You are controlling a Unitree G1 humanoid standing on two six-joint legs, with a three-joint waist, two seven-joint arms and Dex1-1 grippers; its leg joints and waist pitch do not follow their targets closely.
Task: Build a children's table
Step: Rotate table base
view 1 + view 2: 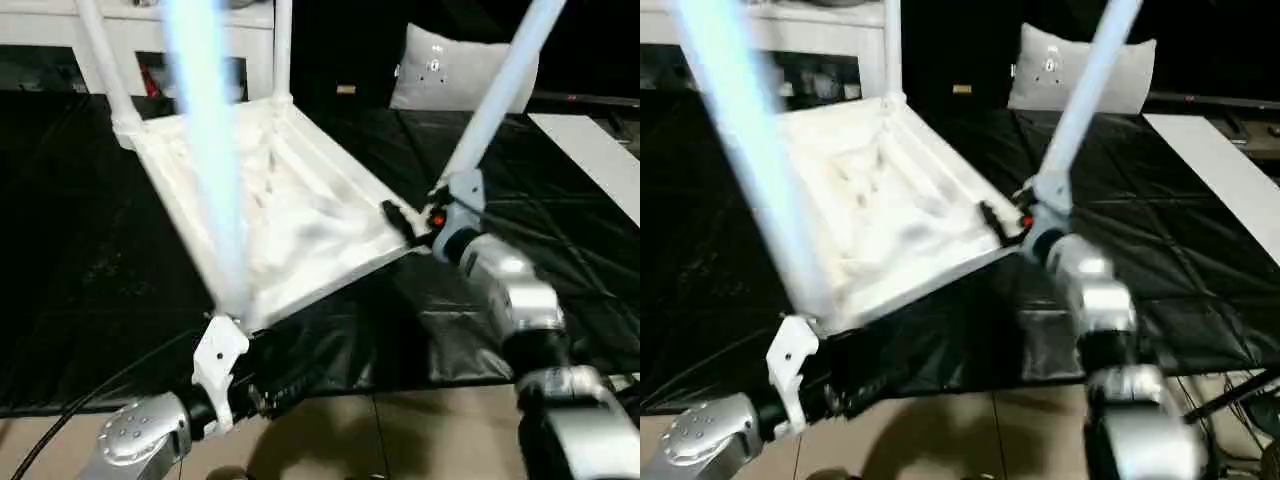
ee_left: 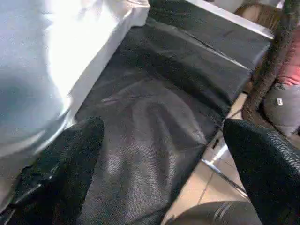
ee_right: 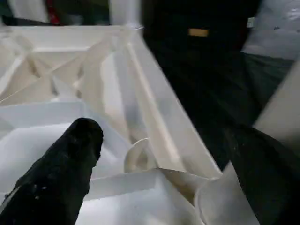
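Legs (image 1: 205,150) stand in all four sockets of the upturned tabletop (image 1: 290,215); left gripper (image 2: 164,164) and right gripper (image 3: 168,173) spread, holding nothing; flipping upright remains.

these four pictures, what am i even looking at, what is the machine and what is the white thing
A humanoid robot is putting together a white plastic children's table. Two pictures come from cameras in its head, looking down past its silver forearms. The other two come from cameras on its wrists, looking out between each gripper's two black fingers. The table lies upside down on a black sheet, ribbed underside up, with its legs already standing in the corners. The left gripper is open over the sheet beside the table's edge and holds nothing. The right gripper is open at the near right corner, one finger over the ribs, the other beside that corner's leg. A grey cushion and a white cabinet stand behind.
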